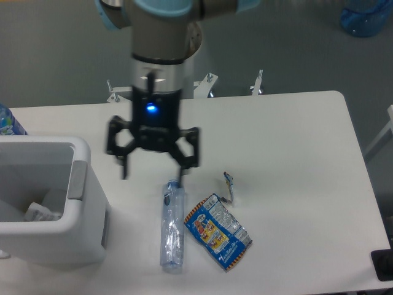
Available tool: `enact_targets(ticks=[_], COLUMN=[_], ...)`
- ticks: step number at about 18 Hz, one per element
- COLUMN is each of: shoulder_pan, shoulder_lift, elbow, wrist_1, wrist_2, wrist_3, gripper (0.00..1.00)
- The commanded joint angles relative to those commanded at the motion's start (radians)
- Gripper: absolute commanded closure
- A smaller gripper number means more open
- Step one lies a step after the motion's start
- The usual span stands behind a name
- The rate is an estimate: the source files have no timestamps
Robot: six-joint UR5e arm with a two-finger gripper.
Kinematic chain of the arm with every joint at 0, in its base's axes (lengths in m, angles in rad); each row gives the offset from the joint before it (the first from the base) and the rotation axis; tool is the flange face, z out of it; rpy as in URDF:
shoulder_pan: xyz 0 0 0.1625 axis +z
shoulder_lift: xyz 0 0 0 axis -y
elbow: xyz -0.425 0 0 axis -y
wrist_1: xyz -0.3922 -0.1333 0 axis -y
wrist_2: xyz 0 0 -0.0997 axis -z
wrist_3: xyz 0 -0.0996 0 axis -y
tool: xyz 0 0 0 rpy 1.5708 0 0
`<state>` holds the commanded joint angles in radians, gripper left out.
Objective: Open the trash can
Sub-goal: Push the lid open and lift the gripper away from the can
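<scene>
Trash can (46, 243) sits at the table's (288, 153) left edge, partly cut off by the picture, and it serves as my landmark. Its top is uncovered: I look straight down into the hollow, where a crumpled pale scrap lies near the bottom, and no lid lies across the opening, so I judge the opening itself done. The grey push tab (77, 180) shows on the can's right rim, facing the middle of the table, which is the side an arm coming from there would reach. My gripper (152, 172) hangs to the right of the can and well clear of it, above the bare table; its two fingers are spread wide apart with nothing between them, and it touches nothing. The blur on the fingers suggests I am in motion, though I cannot tell the direction from this one view. Just below the right fingertip, farther right of the can, a clear plastic bottle (172, 228) lies on its side, its length running toward the table's near edge. Right of the bottle lies a flattened blue snack wrapper (218, 232), and a small torn scrap (229, 182) sits just above the wrapper. These lie loose on the tabletop beside the can, likely as rubbish waiting for it. With the fingers already apart and hovering near the bottle's upper end, I judge nothing more is needed at the tab.
</scene>
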<state>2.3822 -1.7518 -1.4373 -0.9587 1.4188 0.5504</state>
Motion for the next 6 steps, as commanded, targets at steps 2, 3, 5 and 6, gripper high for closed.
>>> enact_targets(ticks=[2, 3, 5, 6], shoulder_pan=[0.023, 0.04, 0.049, 0.051], shoulder_lift=[0.021, 0.023, 0.035, 0.038], elbow=[-0.006, -0.006, -0.006, -0.008], wrist_1=[-0.027, -0.044, -0.075, -0.081], wrist_2=[0.009, 0.008, 0.008, 0.009], wrist_3=[0.045, 0.071, 0.124, 0.138], gripper=[0.0, 0.0, 0.0, 0.0])
